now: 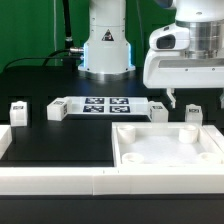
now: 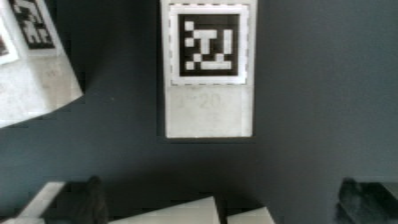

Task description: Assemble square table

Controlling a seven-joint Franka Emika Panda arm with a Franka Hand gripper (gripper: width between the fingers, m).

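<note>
Exterior view showed the tabletop [image 1: 160,128] lying rim up on the black counter [image 1: 60,140] at that view's lower right, just behind the long white border rail [image 1: 50,182]. Nothing lay in its hollow. Beyond it, near the middle of the counter, lay the marker board [image 1: 100,105]. Two legs sat off to that view's left of the board, the outer left leg [image 1: 18,110] near the rail's side piece and the inner left leg [image 1: 55,110] just beside the board's end. Two more sat to that view's right, the inner right leg [image 1: 157,109] just past the board's other end and the outer right leg [image 1: 195,112] farther out. All four stood apart from the tabletop. The arm's white hand [image 1: 185,55] hung above the right pair, its fingers [image 1: 172,97] pointing down and clear of the counter. In the wrist view the fingers stood wide apart and held nothing. Ahead of them one leg lay lengthwise with its tag facing the camera, and another showed tilted at the edge. A white corner appeared low between the fingers, but which piece it belonged to could not be told.
</note>
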